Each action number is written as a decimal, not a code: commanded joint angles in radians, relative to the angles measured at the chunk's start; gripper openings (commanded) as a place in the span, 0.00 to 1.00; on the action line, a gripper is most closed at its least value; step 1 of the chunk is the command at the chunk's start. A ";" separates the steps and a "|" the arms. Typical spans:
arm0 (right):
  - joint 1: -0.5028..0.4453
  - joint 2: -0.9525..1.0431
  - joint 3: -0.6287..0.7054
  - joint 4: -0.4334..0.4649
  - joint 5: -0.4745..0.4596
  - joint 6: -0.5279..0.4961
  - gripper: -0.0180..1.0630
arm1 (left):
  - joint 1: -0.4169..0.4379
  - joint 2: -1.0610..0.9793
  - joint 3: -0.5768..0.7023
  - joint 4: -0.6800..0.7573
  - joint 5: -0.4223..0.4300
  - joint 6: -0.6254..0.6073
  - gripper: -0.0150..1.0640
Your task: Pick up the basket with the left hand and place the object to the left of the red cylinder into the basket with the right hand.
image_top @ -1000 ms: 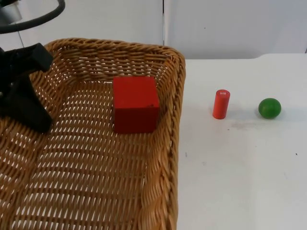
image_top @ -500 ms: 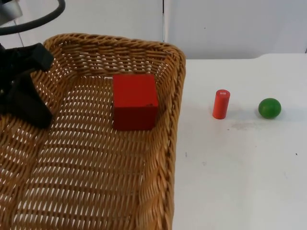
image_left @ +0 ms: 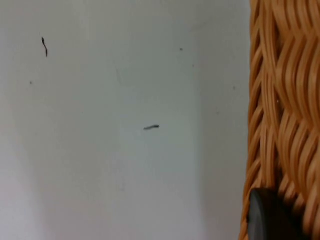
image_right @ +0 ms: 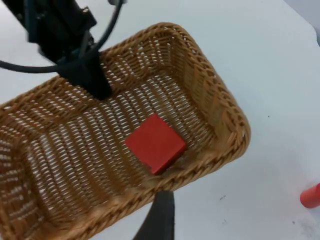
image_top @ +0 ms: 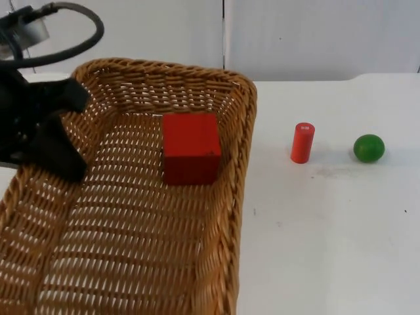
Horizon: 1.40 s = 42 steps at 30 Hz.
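The red cube (image_top: 191,148) lies inside the wicker basket (image_top: 216,216), on its woven floor toward the far end and close to the wall at the basket's 3 o'clock side; from the right wrist camera the same cube (image_right: 155,142) sits just inside the long wall (image_right: 210,150) nearest that camera. The left gripper (image_top: 62,141) is clamped on the basket's rim at about 9 o'clock from the cube, one black finger reaching down inside the wall; the left wrist view has a fingertip (image_left: 267,215) pressed against the braided rim (image_left: 282,100), with the white table (image_left: 125,125) beyond. At 3 o'clock from the basket, well apart from it on the table top (image_top: 328,230), a red cylinder (image_top: 302,142) stands upright, and a green ball (image_top: 369,148) rests near it at its 3 o'clock. The right gripper is away from the basket, out of the top view, one dark fingertip (image_right: 159,220) lining up with the rim only in its own wrist view; whether it is open or closed cannot be told.
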 commanded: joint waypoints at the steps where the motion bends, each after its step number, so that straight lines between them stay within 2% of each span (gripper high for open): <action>1: -0.006 -0.008 0.001 0.006 0.015 -0.005 0.74 | 0.001 0.027 -0.012 -0.051 -0.032 0.024 0.01; 4: -0.006 -0.008 0.001 0.006 0.017 -0.009 0.74 | 0.001 0.092 -0.031 -0.051 -0.055 0.040 0.01; 14: -0.006 -0.008 0.001 0.006 0.020 -0.019 0.74 | 0.001 0.278 -0.139 -0.066 -0.056 0.118 0.01; 24: -0.006 -0.008 0.001 0.006 0.020 -0.034 0.74 | 0.009 0.447 -0.271 -0.089 -0.061 0.120 0.01; 26: -0.006 -0.008 0.001 0.006 0.020 -0.034 0.74 | 0.017 0.464 -0.276 -0.116 -0.064 0.120 0.01; 29: -0.006 -0.008 0.001 0.006 0.020 -0.034 0.74 | 0.081 0.505 -0.276 -0.196 -0.082 0.177 0.01; 33: -0.006 -0.008 0.001 0.006 0.020 -0.034 0.74 | 0.124 0.521 -0.276 -0.162 -0.078 0.223 0.01; 42: -0.006 -0.008 0.001 0.006 0.007 -0.034 0.74 | 0.129 0.554 -0.276 -0.151 -0.102 0.223 0.01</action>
